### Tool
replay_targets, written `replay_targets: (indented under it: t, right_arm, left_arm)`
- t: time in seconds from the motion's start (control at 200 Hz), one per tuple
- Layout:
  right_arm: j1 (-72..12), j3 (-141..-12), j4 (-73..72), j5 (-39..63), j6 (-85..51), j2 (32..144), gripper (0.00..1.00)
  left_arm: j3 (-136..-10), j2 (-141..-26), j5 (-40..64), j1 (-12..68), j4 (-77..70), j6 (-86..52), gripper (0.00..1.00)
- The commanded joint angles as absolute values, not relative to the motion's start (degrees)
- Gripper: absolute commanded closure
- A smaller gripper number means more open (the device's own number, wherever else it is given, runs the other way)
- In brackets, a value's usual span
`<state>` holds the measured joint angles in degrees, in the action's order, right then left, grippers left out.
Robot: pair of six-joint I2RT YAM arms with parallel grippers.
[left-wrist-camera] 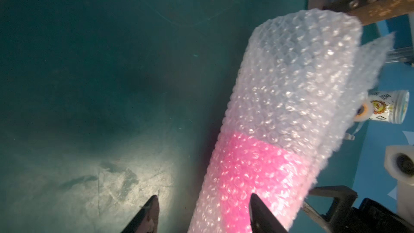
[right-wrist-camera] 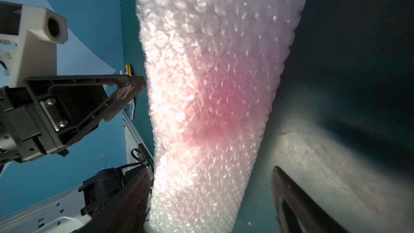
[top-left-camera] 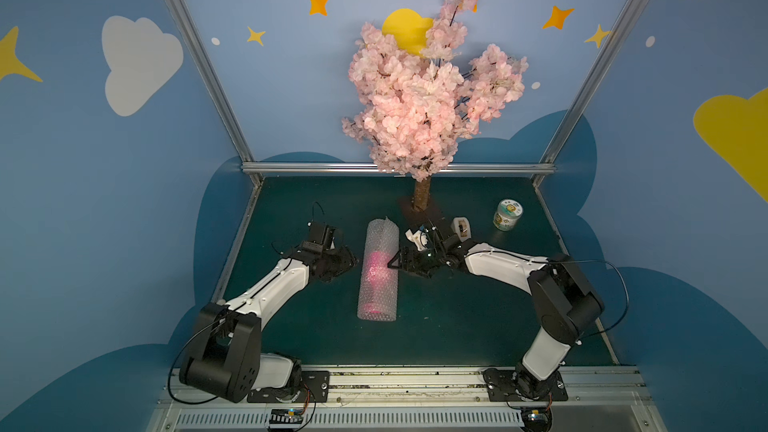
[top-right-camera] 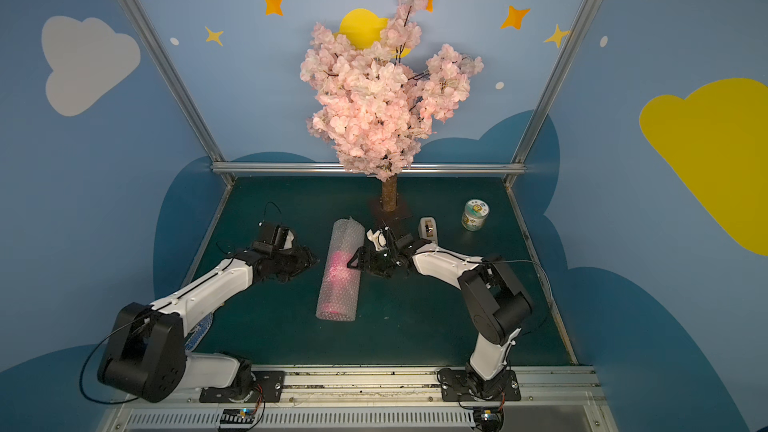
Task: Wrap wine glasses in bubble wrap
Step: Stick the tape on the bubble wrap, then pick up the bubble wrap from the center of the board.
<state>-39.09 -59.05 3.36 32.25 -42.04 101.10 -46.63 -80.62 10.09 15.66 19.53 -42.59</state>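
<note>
The bubble wrap (top-left-camera: 378, 284) lies rolled into a tube on the green table (top-left-camera: 457, 317), long axis running from the near edge toward the tree trunk (top-left-camera: 422, 195). The pink goblet (top-left-camera: 376, 263) shows through its near half, though which end is the cup I cannot tell. At mid-length the left gripper (top-left-camera: 353, 261) sits just beside one flank, jaws parted and empty, and the right gripper (top-left-camera: 397, 265) faces the other flank, jaws wide.
</note>
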Motion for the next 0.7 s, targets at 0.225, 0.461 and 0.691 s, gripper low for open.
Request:
replay_targets:
  t: [0.225, 0.461, 0.691]
  right_arm:
    - [-39.4, -56.3, -12.6, 36.2, -46.1, 105.8, 0.17]
    - [-40.2, -58.7, -17.8, 39.0, -47.6, 110.6, 0.17]
    - [-41.0, -60.8, -17.8, 40.8, -48.2, 112.7, 0.16]
  left_arm:
    - [-47.8, -88.8, 13.0, 16.3, 13.7, -42.4, 0.38]
    - [-49.9, -93.0, 14.7, 18.4, 13.1, -42.0, 0.38]
    - [-50.1, -93.0, 15.4, 19.5, 13.1, -41.4, 0.41]
